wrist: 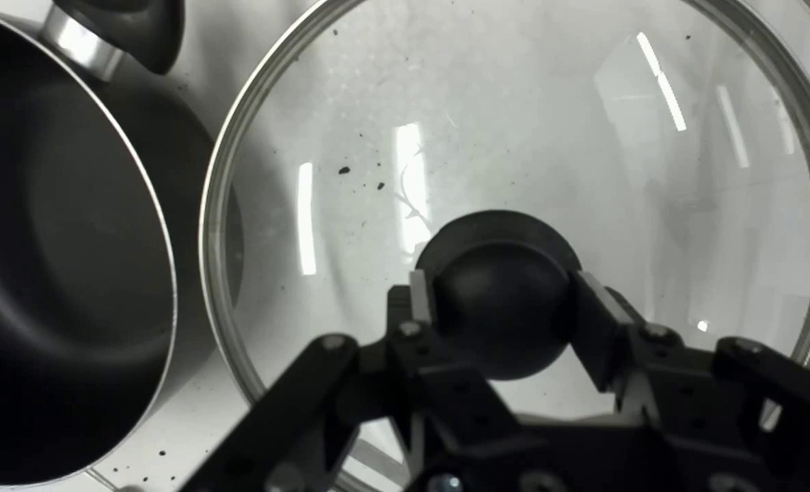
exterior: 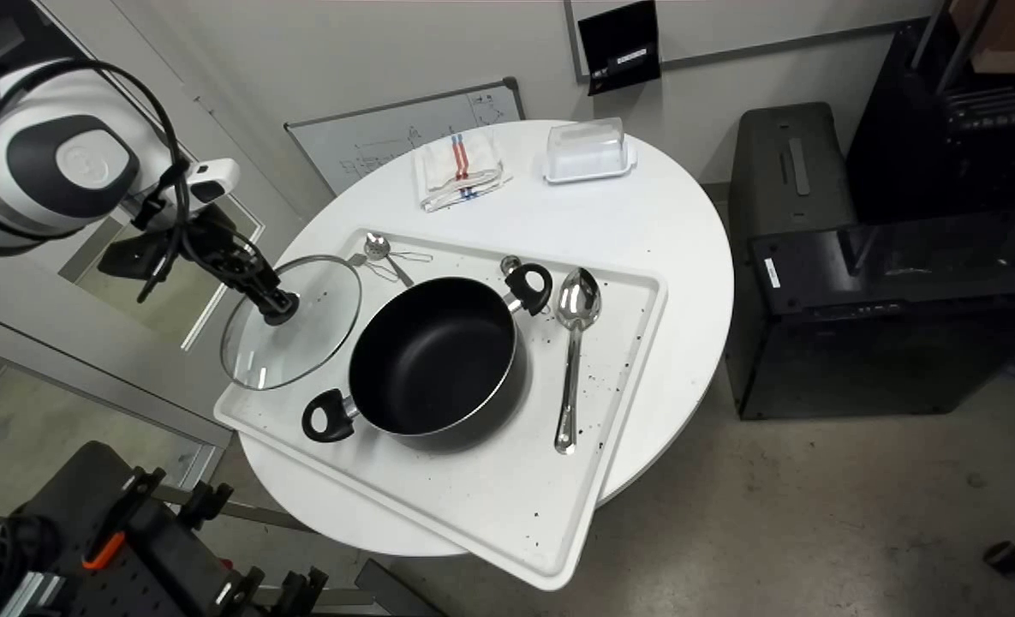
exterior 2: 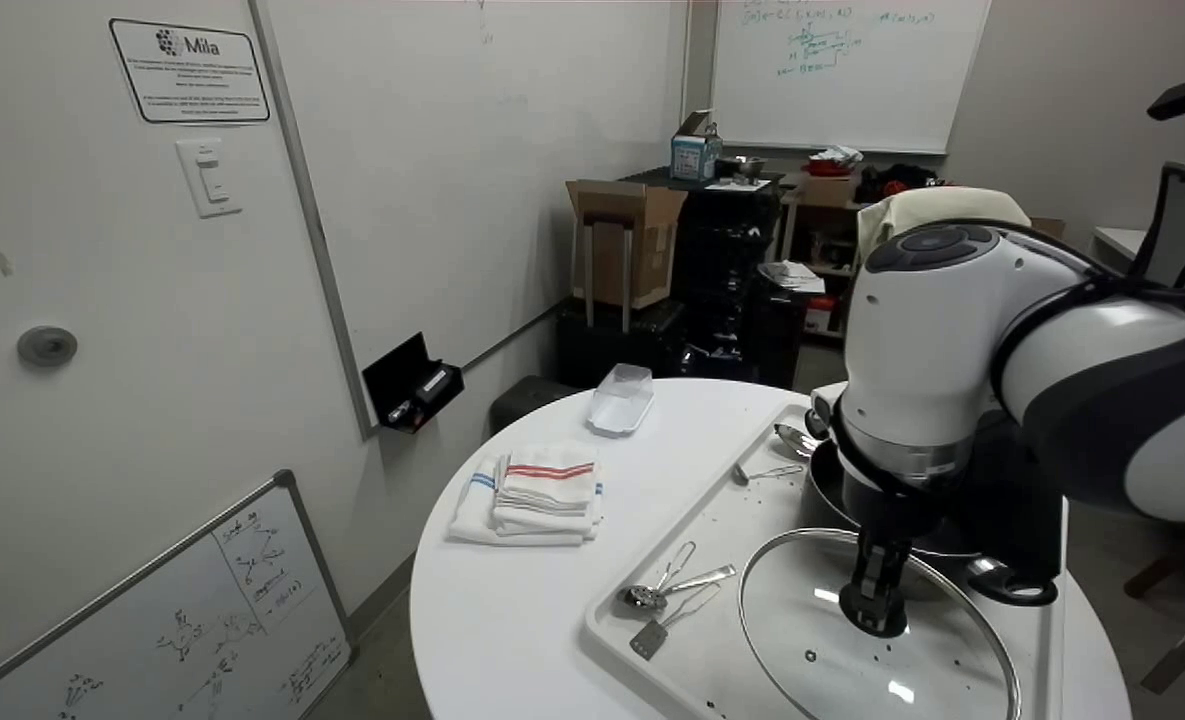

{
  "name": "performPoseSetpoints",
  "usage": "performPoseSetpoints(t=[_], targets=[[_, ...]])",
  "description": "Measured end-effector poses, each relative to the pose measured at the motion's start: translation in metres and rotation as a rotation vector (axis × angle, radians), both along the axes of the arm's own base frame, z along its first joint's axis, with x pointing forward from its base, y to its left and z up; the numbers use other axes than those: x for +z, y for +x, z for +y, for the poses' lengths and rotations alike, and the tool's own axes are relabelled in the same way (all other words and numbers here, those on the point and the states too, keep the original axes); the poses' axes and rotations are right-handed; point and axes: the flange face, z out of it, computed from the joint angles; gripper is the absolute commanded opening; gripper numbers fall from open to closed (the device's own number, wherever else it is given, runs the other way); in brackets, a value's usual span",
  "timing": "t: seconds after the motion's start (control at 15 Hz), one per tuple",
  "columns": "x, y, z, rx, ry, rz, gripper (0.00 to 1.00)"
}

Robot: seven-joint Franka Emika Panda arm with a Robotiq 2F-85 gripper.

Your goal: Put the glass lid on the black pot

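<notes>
The glass lid (exterior: pixel 323 296) is a round clear disc with a thin metal rim and a black knob. My gripper (exterior: pixel 271 296) is shut on its knob, with a finger on either side in the wrist view (wrist: pixel 500 294). The lid (exterior 2: pixel 802 640) appears raised above the tray, beside the pot, and tilts slightly in an exterior view. The black pot (exterior: pixel 434 360) stands uncovered on the tray with a loop handle on each side. In the wrist view the pot (wrist: pixel 70 239) is left of the lid (wrist: pixel 514 157). The arm partly hides the pot in an exterior view (exterior 2: pixel 830 485).
The white tray (exterior: pixel 507 514) lies on a round white table (exterior: pixel 687 257). A silver spoon (exterior: pixel 571 360) lies beside the pot. Small utensils (exterior 2: pixel 652 600) lie at the tray's edge. Folded towels (exterior: pixel 460 167) and a clear-lidded white dish (exterior: pixel 588 154) stand farther back.
</notes>
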Motion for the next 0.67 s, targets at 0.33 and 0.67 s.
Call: performPoseSetpoints(t=[0.33,0.67], targets=[[0.026,-0.005,-0.012,-0.01,-0.016,0.006,0.25],[0.035,-0.004,-0.048,-0.069,-0.031,0.019,0.25]])
